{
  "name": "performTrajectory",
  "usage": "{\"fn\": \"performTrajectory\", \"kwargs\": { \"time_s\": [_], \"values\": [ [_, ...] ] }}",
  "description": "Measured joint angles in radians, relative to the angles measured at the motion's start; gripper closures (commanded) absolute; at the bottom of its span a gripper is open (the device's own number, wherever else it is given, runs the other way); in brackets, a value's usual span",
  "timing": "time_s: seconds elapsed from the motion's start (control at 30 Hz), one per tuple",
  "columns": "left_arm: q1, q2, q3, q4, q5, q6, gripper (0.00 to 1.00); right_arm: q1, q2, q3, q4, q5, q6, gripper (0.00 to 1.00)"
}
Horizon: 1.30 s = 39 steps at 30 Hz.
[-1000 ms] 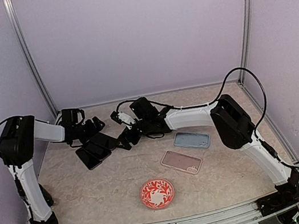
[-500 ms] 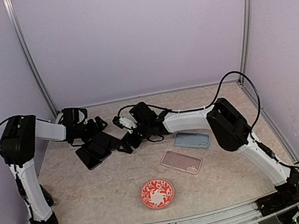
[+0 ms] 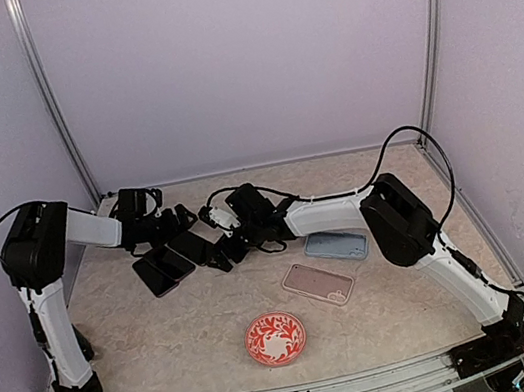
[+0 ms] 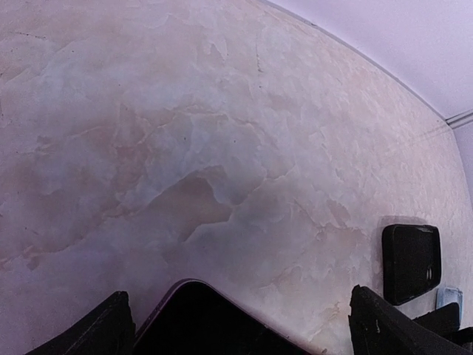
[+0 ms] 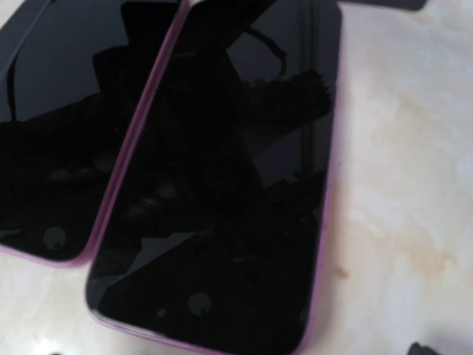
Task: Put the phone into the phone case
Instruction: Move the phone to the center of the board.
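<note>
Right wrist: phone [image 5: 222,163] lies lengthwise up-frame, home button [image 5: 198,302] lowest.

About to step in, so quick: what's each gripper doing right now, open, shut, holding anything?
Left gripper: open, a dark phone between its fingers, not clamped.
Right gripper: open, close above a purple-edged phone, holding nothing.

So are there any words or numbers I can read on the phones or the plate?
None can be read.
The phones: blank black screens, only reflections.
The red plate: a white leafy pattern, no letters.
The light blue case: too small to show any print.
</note>
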State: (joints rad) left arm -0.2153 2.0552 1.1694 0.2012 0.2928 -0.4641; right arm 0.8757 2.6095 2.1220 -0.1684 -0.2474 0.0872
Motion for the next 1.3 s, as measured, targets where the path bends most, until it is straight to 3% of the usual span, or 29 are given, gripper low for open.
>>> {"fn": "performTrajectory", "kwargs": {
  "time_s": [0.63, 1.3],
  "values": [
    [-0.06, -0.019, -0.043, 0.031, -0.002, -0.003, 0.01, 0.019, -0.089, -0.148, 0.016, 0.07, -0.018, 0.0],
    [-0.138, -0.078, -0.145, 0.088, -0.006, -0.043, 0.01, 0.051, -0.097, -0.157, -0.005, 0.17, -0.087, 0.0]
  ]
}}
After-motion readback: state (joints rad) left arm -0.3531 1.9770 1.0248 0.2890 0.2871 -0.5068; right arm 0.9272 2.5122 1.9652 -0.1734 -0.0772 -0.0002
